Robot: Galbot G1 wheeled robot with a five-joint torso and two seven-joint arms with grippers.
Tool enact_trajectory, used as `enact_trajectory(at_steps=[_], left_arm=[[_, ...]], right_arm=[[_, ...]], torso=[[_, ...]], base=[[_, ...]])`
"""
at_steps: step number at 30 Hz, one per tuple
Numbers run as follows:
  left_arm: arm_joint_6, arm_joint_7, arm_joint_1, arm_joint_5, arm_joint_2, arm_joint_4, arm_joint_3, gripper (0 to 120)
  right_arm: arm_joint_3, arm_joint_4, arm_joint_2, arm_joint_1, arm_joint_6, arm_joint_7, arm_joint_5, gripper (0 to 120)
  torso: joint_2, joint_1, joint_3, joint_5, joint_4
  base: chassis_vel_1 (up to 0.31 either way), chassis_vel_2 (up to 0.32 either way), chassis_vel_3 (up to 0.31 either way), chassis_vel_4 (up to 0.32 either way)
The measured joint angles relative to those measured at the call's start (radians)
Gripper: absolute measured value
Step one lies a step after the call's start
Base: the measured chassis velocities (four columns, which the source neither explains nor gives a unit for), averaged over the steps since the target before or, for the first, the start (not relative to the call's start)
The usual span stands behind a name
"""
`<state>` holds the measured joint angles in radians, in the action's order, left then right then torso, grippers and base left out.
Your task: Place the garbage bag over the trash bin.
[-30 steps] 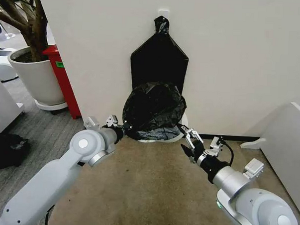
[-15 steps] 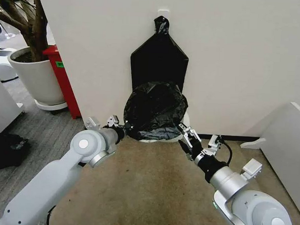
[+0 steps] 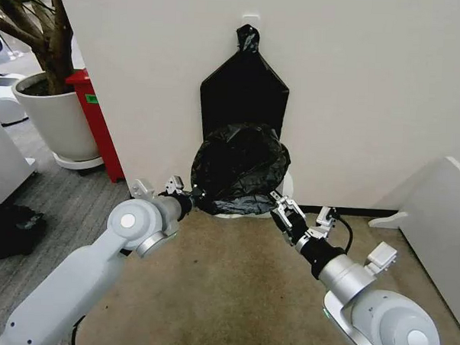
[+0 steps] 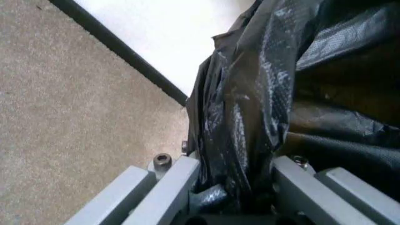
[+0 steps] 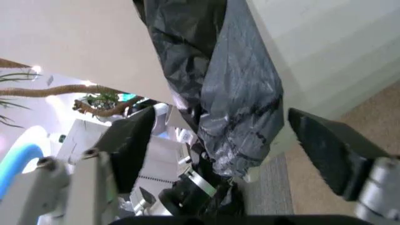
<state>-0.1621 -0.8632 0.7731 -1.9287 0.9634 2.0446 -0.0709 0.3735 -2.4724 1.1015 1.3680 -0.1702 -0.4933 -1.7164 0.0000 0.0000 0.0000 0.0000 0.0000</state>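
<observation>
The garbage bag [image 3: 239,167] sits against the wall on the carpet, draped over the trash bin [image 3: 284,189], which peeks out only as a sliver of white rim and side at the lower right and along the bottom edge. Above it, a flat black bag bundle [image 3: 243,93] hangs knotted from the wall.

The left tool [image 3: 192,194] is at the bag's lower left edge, and the left wrist view shows crinkled black film bunched between its two grey fingers [image 4: 167,187], so it is gripping the bag's hem. The right tool [image 3: 283,213] is just off the bag's lower right edge with its jaws spread wide; in the right wrist view the glossy plastic hangs in the gap between the two dark pads [image 5: 328,150] without being pinched.

By my reckoning the job is well along: the bag already covers the bin's mouth and most of its side. What looks to be left is on the right, where white plastic still shows and the hem seems not fully pulled down around the rim. Whether the bag's mouth is properly opened into the bin, I cannot tell from here.
</observation>
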Motion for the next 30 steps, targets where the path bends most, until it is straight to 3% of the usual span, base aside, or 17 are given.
enact_trajectory(at_steps=[10, 12, 19, 30], left_arm=[[-0.008, 0.003, 0.002, 0.010, 0.000, -0.002, 0.002, 0], [-0.008, 0.003, 0.003, 0.011, 0.000, -0.002, 0.003, 0], [-0.008, 0.008, 0.009, 0.022, 0.002, 0.001, 0.003, 0], [-0.013, 0.012, 0.004, 0.028, 0.008, -0.011, 0.003, 0]], right_arm=[[0.001, 0.001, -0.004, -0.006, 0.003, 0.000, -0.005, 32], [0.000, 0.001, -0.004, -0.005, 0.003, 0.000, -0.005, 30], [0.003, -0.005, -0.013, 0.002, 0.006, -0.001, -0.006, 0], [0.000, -0.026, -0.015, 0.033, 0.000, -0.027, -0.007, 0]], torso=[[0.000, 0.000, 0.000, 0.0000, 0.0000], [0.000, 0.000, 0.000, 0.0000, 0.0000], [0.000, 0.000, 0.000, 0.0001, 0.0000], [0.000, 0.000, 0.000, 0.0000, -0.0001]], base=[[0.000, 0.000, 0.000, 0.000], [0.000, 0.000, 0.000, 0.000], [0.000, 0.000, 0.000, 0.000], [0.000, 0.000, 0.000, 0.000]])
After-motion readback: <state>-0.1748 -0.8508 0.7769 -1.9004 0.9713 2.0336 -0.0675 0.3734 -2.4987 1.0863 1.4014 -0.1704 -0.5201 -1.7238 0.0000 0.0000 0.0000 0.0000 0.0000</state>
